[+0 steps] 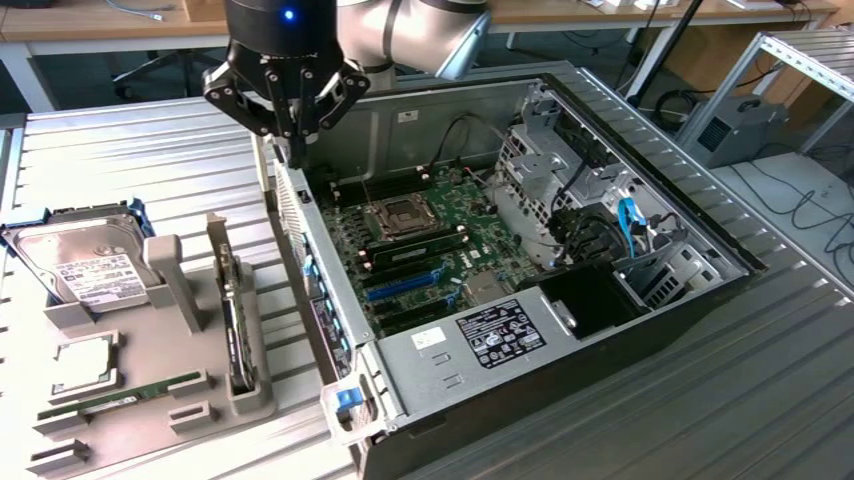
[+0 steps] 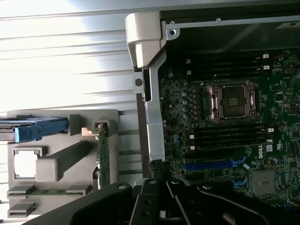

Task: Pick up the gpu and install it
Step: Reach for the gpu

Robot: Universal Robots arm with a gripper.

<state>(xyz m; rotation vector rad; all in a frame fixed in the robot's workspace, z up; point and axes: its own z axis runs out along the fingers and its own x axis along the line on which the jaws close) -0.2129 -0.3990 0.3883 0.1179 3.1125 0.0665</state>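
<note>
The gpu [image 1: 236, 325] is a thin black card standing on its edge in a slot of the grey holder [image 1: 171, 280], at the exterior view's left of the open computer case. In the wrist view the gpu [image 2: 103, 152] appears edge-on as a narrow strip. My gripper [image 1: 296, 150] hangs shut with nothing in it, right over the case's side wall [image 1: 310, 270]. It sits well above the gpu and further back. The wrist view has the gripper [image 2: 161, 180] with its dark linkages over that same wall, between the holder [image 2: 61, 159] and the motherboard [image 2: 225, 131].
The holder also carries a silver hard drive [image 1: 80, 265], a processor chip [image 1: 83, 362] and a green RAM stick [image 1: 120, 395]. Inside the case [image 1: 667, 290] lie the processor socket [image 1: 400, 215], blue expansion slots [image 1: 400, 287], the drive cage and cables. Ribbed metal tabletop surrounds everything.
</note>
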